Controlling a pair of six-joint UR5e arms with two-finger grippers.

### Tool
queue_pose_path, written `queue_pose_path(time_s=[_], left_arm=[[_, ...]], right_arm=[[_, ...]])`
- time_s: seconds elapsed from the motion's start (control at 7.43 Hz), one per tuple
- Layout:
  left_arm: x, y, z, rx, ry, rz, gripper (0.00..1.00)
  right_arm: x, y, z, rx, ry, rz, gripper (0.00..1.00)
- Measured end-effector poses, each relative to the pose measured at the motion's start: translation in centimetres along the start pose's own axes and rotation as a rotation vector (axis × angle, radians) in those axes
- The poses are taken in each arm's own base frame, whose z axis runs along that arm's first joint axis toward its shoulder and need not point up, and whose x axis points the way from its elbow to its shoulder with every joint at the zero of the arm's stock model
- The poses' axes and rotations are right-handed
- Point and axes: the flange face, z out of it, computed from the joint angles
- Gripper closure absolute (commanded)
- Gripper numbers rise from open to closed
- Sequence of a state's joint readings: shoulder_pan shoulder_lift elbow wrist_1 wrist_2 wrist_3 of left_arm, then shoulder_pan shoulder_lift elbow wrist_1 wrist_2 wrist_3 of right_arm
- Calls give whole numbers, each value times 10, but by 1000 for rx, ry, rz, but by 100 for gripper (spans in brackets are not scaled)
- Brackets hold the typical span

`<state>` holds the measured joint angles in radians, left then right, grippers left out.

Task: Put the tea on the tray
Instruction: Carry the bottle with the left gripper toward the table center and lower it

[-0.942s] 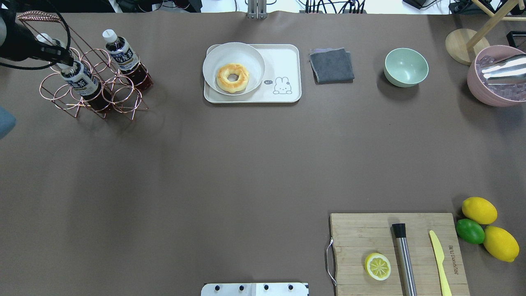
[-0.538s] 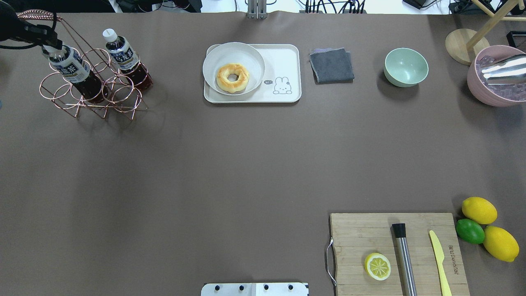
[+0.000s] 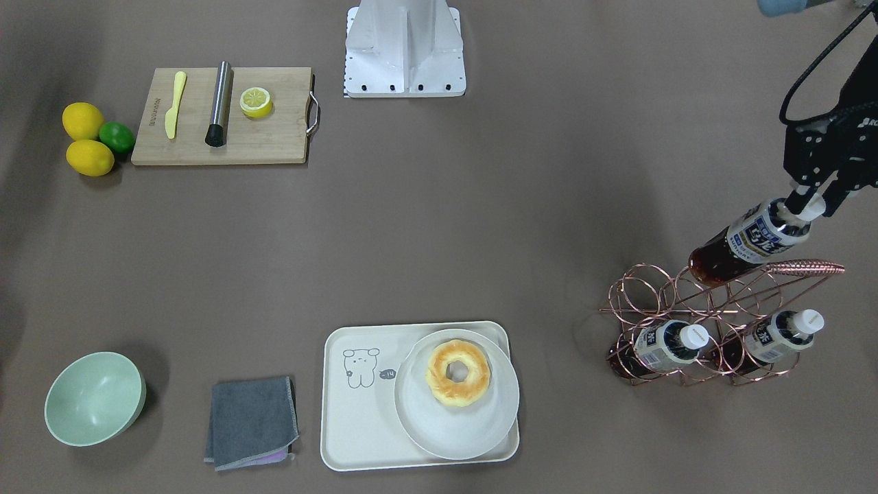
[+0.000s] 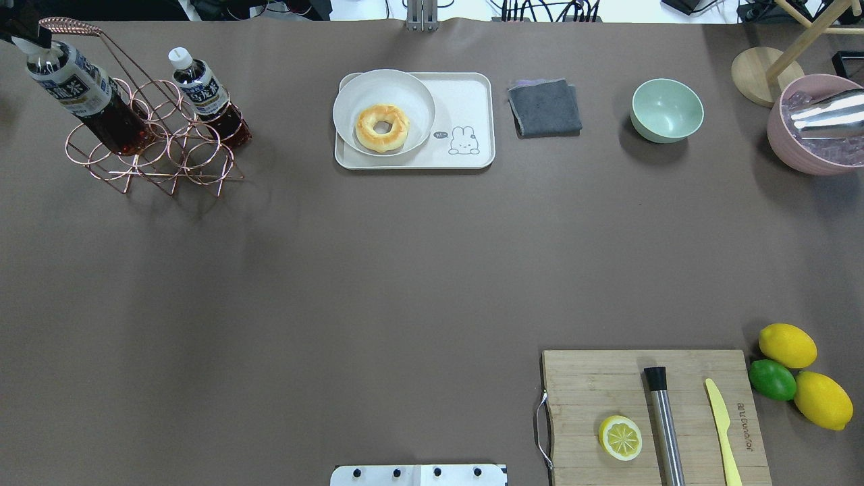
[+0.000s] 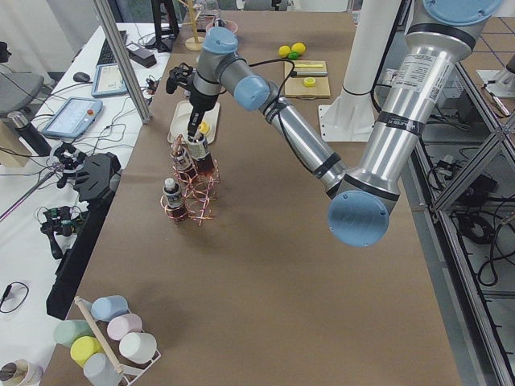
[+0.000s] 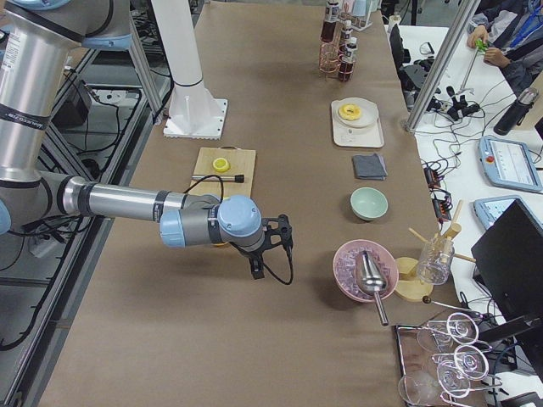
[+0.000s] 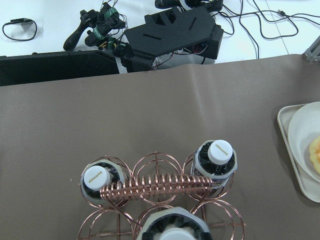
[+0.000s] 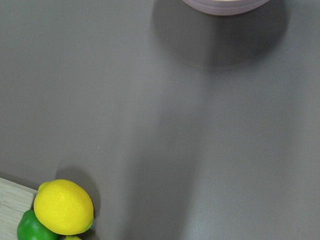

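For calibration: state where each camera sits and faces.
Front: across the table, facing the robot; left gripper holds tea.
Overhead: behind robot, looking down on tray; gripper at edge.
Left: table's left end; left arm near.
Right: table's right end; right arm near.
Left wrist: down on rack; no body.
Right wrist: down on lemon; no body.
Front and overhead share the tray.

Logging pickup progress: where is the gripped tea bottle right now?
Front-facing view, far right: the tea bottle hangs tilted, cap in the left tool, its base over the copper rack.
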<state>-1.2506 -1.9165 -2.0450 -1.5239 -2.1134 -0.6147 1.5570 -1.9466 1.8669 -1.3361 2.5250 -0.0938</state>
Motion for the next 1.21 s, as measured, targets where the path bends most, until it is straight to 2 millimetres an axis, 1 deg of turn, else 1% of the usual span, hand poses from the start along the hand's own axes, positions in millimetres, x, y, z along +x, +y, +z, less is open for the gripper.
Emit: queue_pose_path(time_s=[0.13, 0.27, 0.4, 0.54, 0.67, 0.81, 0.94, 1.08, 1.21], left_arm=[[23, 11, -13, -23, 1, -19, 100], [69, 19, -17, -50, 8, -61, 100], [127, 30, -13, -72, 10, -98, 100], [188, 44, -3, -87, 9, -123, 100], [238, 58, 8, -92, 12, -134, 100], [292, 77, 22, -99, 14, -136, 100], [348, 100, 39, -98, 6, -133, 100], [391, 122, 51, -100, -2, -131, 100], [418, 142, 61, -104, -12, -128, 100]], right_arm=[[0, -1, 0, 1, 0, 0, 0], [-1, -1, -1, 2, -1, -1, 0], [-1, -2, -1, 3, -1, -2, 0], [-2, -2, -1, 4, -1, -3, 0], [-2, -4, -2, 5, -1, -6, 0], [-3, -5, -2, 6, -3, -8, 0], [-4, -6, -2, 7, -10, -9, 0], [-5, -6, -2, 7, -15, -9, 0], [-5, -6, -2, 6, -18, -10, 0]])
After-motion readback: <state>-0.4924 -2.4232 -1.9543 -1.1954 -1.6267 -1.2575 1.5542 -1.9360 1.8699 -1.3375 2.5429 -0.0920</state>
